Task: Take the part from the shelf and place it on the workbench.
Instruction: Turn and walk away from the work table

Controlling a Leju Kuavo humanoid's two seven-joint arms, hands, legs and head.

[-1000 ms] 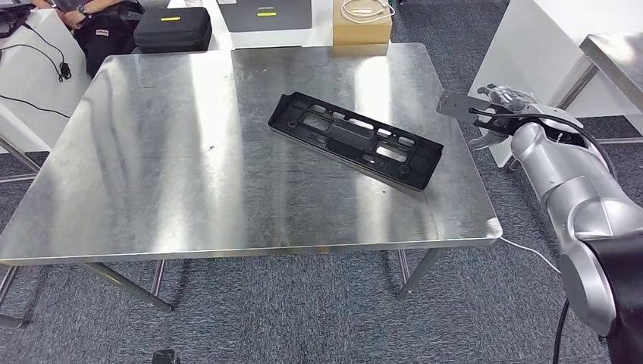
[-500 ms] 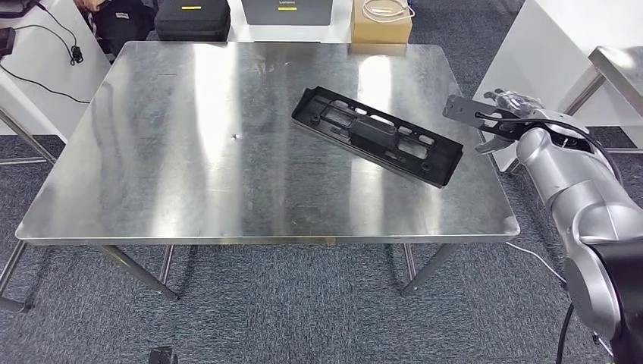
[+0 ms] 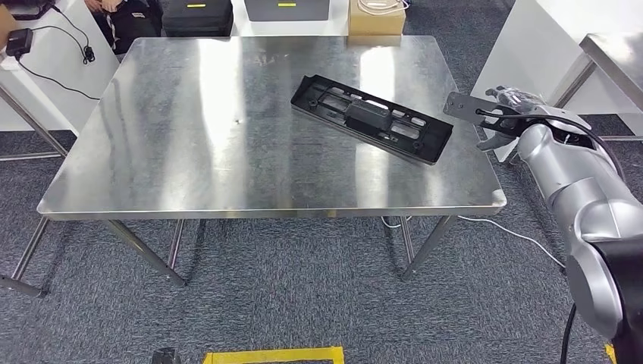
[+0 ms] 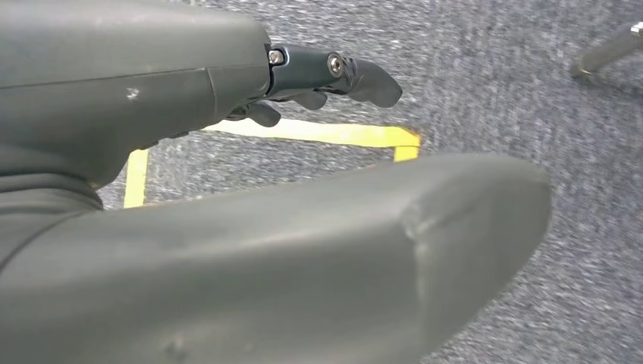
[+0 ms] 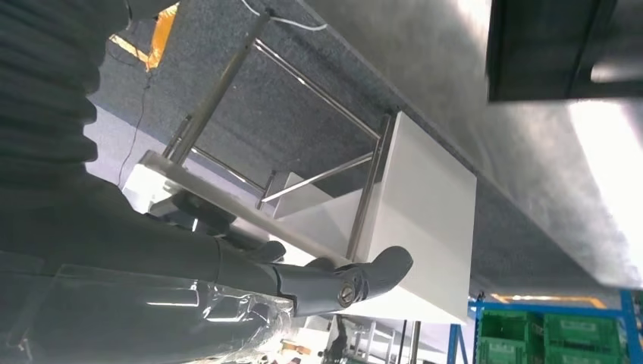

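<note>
The part (image 3: 371, 119), a long black plastic frame with cut-outs, lies flat and slanted on the right half of the steel workbench (image 3: 227, 167). My right hand (image 3: 504, 114) hovers just off the bench's right edge, a short way from the part's near end, with its fingers apart and nothing in them. The right wrist view has that hand (image 5: 318, 284) reaching out beside the bench top (image 5: 531, 152), with a corner of the part (image 5: 561, 45) lying on it. My left hand (image 4: 303, 76) hangs over the carpet, its fingers loosely extended and holding nothing.
A white cabinet (image 3: 546, 45) and a second steel table (image 3: 614, 53) stand close on the right. Black cases (image 3: 197, 15) and a cardboard box (image 3: 375, 15) sit behind the bench. Yellow tape (image 3: 273, 355) marks the carpet in front. A white table with cables (image 3: 45, 61) stands left.
The camera has drawn back from the bench, so the whole picture shifted and the yellow floor tape came into view. The part lies still on the bench; my right hand stays beside the edge.
</note>
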